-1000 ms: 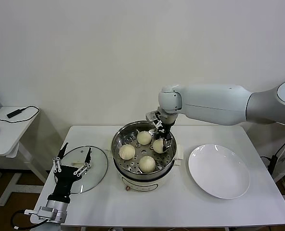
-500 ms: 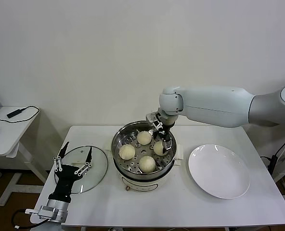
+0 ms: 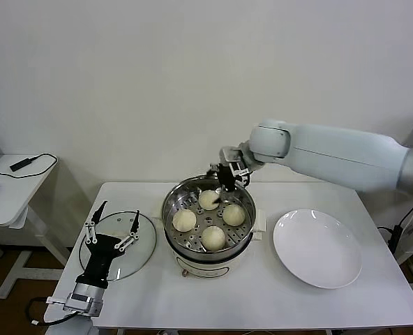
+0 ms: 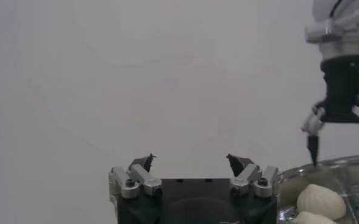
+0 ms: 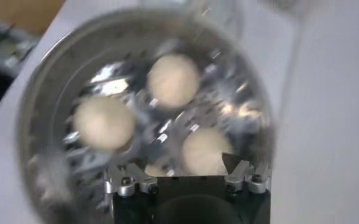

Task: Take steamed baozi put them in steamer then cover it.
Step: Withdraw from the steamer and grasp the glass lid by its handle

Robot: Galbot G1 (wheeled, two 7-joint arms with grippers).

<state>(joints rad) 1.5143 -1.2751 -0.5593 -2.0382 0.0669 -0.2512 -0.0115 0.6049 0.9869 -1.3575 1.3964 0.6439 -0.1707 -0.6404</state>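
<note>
The steamer (image 3: pixel 170 204) stands mid-table with several baozi on its perforated tray, among them one at the back (image 3: pixel 208 199) and one at the right (image 3: pixel 234 214). My right gripper (image 3: pixel 225 183) hangs open and empty just above the steamer's back rim. Its wrist view looks down on the pot (image 5: pixel 45 91), with a bun (image 5: pixel 205 151) close under the open gripper (image 5: pixel 176 165). The cover, a glass lid (image 3: pixel 144 241), lies flat left of the steamer. My left gripper (image 3: pixel 114 216) hovers open over it and holds nothing; the left wrist view shows the gripper (image 4: pixel 190 159) open.
A bare white plate (image 3: pixel 317 247) lies right of the steamer. The white table (image 3: pixel 276 307) ends close in front of the lid and plate. A small side table (image 3: pixel 11 188) with a cable stands off to the left.
My right gripper opened, left the right-hand baozi on the tray and rose back above the steamer's rim. My left gripper shifted slightly farther over the lid.
</note>
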